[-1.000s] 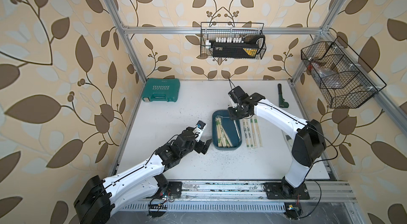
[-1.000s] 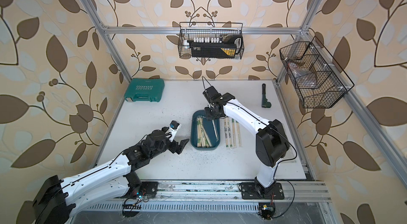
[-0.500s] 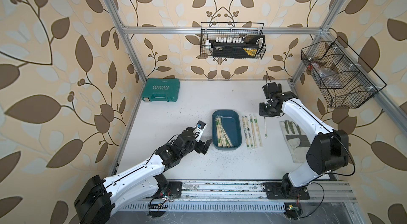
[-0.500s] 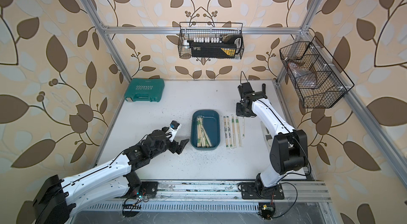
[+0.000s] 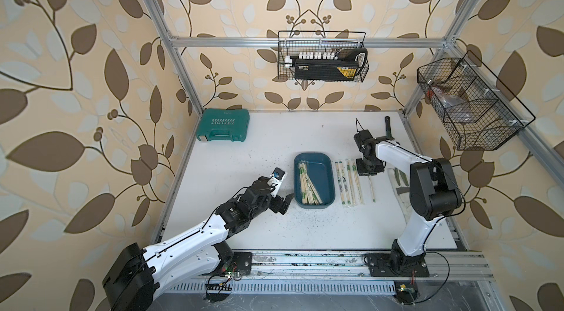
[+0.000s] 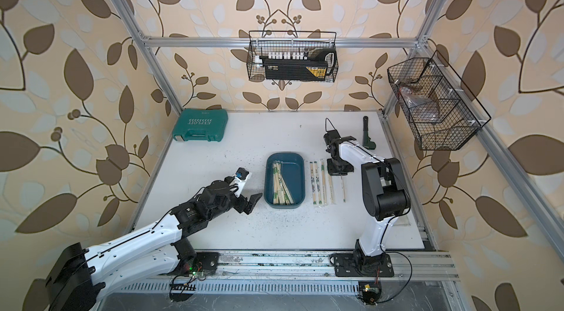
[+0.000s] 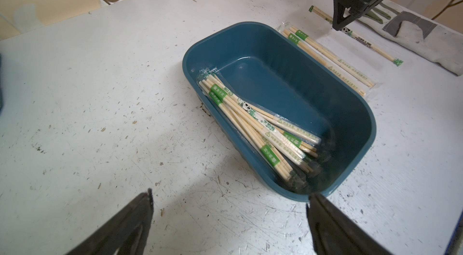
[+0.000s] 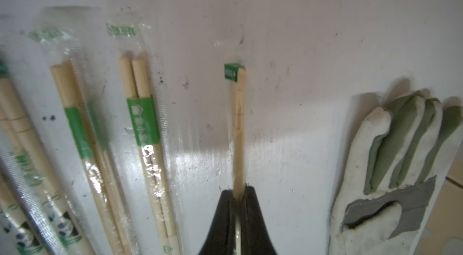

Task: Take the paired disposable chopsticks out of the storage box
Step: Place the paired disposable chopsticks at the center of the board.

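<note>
The dark teal storage box [image 5: 324, 178] [image 6: 295, 176] [image 7: 288, 83] sits mid-table with several paired disposable chopsticks [image 5: 306, 184] [image 6: 280, 184] [image 7: 255, 121] piled along its left side. More sleeved pairs [image 5: 348, 181] [image 6: 320, 182] [image 8: 142, 121] lie in a row on the table just right of it. My right gripper [image 5: 368, 172] [image 8: 238, 188] is shut on one pair [image 8: 238, 128] [image 5: 371, 187], held low over the table right of that row. My left gripper [image 5: 286, 201] [image 7: 230, 198] is open with nothing in it, at the box's near left corner.
A white and green work glove [image 5: 399, 181] [image 8: 390, 166] lies right of the held pair. A green tool case [image 5: 224, 126] sits at the back left and a dark hand tool [image 5: 388, 126] at the back right. Wire baskets [image 5: 322, 56] hang on the walls.
My right arm swung from the box's far end to the right with a chopstick pair, then came down beside the row on the table. The left arm has not moved.
</note>
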